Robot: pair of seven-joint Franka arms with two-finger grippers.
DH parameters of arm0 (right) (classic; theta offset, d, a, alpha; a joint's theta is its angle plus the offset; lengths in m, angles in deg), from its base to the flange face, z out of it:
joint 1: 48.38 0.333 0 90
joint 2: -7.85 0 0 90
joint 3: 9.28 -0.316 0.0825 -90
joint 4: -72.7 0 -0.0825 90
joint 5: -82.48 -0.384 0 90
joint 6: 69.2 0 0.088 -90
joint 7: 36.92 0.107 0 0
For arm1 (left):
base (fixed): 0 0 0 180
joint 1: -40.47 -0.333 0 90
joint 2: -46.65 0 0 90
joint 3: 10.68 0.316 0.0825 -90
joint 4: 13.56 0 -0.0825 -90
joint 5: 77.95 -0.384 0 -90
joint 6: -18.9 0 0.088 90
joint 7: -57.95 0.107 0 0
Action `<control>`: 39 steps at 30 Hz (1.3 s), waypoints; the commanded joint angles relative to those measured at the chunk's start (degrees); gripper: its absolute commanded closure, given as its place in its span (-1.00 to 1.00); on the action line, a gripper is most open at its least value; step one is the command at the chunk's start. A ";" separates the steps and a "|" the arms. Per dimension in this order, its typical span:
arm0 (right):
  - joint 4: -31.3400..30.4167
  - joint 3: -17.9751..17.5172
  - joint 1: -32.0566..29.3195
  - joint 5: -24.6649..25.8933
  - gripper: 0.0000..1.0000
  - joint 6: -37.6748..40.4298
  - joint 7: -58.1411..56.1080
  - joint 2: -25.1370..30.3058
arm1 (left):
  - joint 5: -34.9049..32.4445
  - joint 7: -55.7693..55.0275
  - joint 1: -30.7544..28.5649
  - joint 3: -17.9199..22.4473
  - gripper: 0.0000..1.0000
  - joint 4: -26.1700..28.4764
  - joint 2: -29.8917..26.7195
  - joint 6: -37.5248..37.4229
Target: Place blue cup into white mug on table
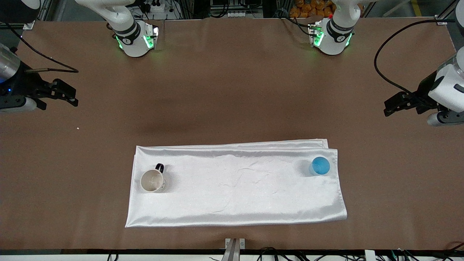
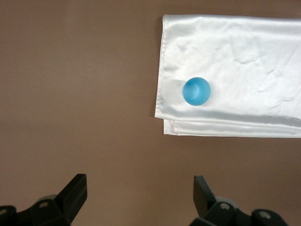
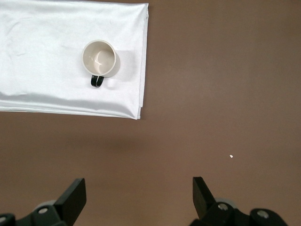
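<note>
The blue cup (image 1: pixel 320 166) stands upright on a white cloth, near the cloth's corner toward the left arm's end; it also shows in the left wrist view (image 2: pixel 196 91). The white mug (image 1: pixel 152 180) with a black handle stands upright and empty on the same cloth toward the right arm's end, and shows in the right wrist view (image 3: pixel 99 58). My left gripper (image 1: pixel 388 107) (image 2: pixel 139 188) is open and empty over the bare brown table (image 1: pixel 232 90) at its own end. My right gripper (image 1: pixel 72 98) (image 3: pixel 139 188) is open and empty over bare table at the other end.
The shiny white folded cloth (image 1: pixel 235 185) lies near the table edge closest to the front camera. A tiny white speck (image 1: pixel 78 128) lies on the felt near the right gripper. Both arm bases stand along the table edge farthest from the front camera.
</note>
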 commanded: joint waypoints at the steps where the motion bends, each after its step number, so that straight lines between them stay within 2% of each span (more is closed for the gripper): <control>1: 0.14 -0.20 -0.17 -0.55 -1.00 0.59 0.35 1.05 | -1.09 -0.96 -0.17 -0.32 -1.00 0.18 -0.17 0.67; 24: 0.14 -0.29 -0.08 -0.55 -1.00 -0.11 0.44 0.79 | -0.48 -1.05 -0.08 -0.32 -1.00 0.89 1.32 1.64; 39: 0.05 -0.29 -0.17 -0.37 -1.00 -0.03 0.35 0.79 | -0.39 -1.05 0.53 -0.41 -1.00 11.52 1.85 14.47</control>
